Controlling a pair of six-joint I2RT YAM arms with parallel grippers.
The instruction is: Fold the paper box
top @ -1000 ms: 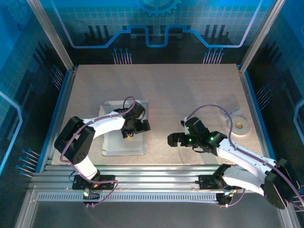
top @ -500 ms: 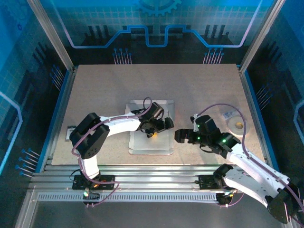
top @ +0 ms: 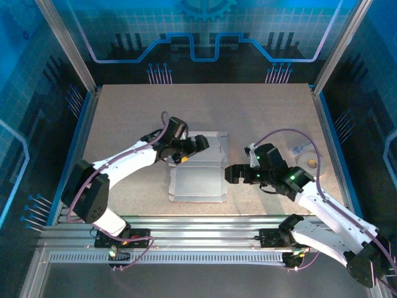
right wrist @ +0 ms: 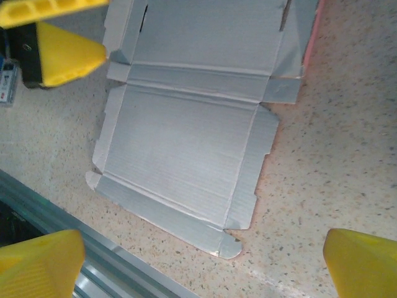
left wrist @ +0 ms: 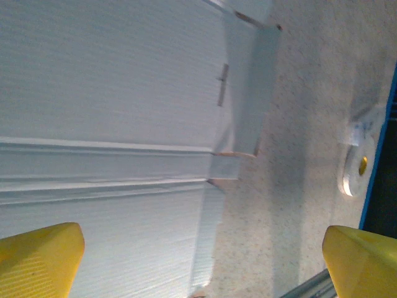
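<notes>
The paper box lies flat and unfolded at the table's middle, pale inner face up, with a thin pink edge showing. My left gripper hovers open over the sheet's far left part, and nothing is between its yellow fingertips. Below it the creased sheet spreads out. My right gripper stands open just off the sheet's right edge. In its wrist view the sheet lies ahead of the wide-apart fingertips, with the left gripper's yellow fingers at the top left.
A small white tape roll lies at the right of the table beside a white label; the tape roll also lies close to the blue side rail. Aluminium rails run along the near edge.
The sheet has slid right, from the left half to the table's middle. My left gripper has since drawn back to its far left part. The right gripper stays by the sheet's right edge.
</notes>
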